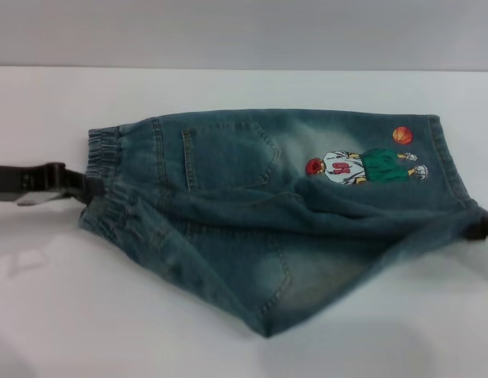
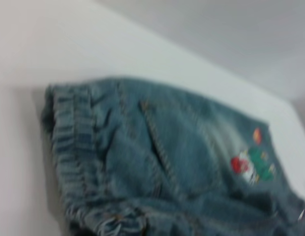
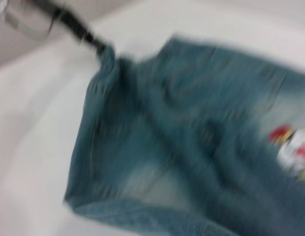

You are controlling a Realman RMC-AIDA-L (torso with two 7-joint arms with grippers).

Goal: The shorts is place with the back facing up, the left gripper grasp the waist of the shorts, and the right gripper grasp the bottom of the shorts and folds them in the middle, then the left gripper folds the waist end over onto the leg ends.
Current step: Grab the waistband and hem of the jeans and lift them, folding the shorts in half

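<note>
While the shorts (image 1: 268,213) lie partly folded lengthwise on the white surface (image 1: 110,331), back pocket (image 1: 228,157) and cartoon print (image 1: 362,167) facing up, both grippers hold opposite ends. Left gripper (image 1: 90,187) sits at the left edge of the head view, fingers closed on the waist of the shorts (image 1: 110,181), the gathered band bunched there. Right gripper (image 1: 486,224) is at the right edge, fingers pinching the bottom of the shorts (image 1: 456,189), fabric hanging slack and creased between them.
</note>
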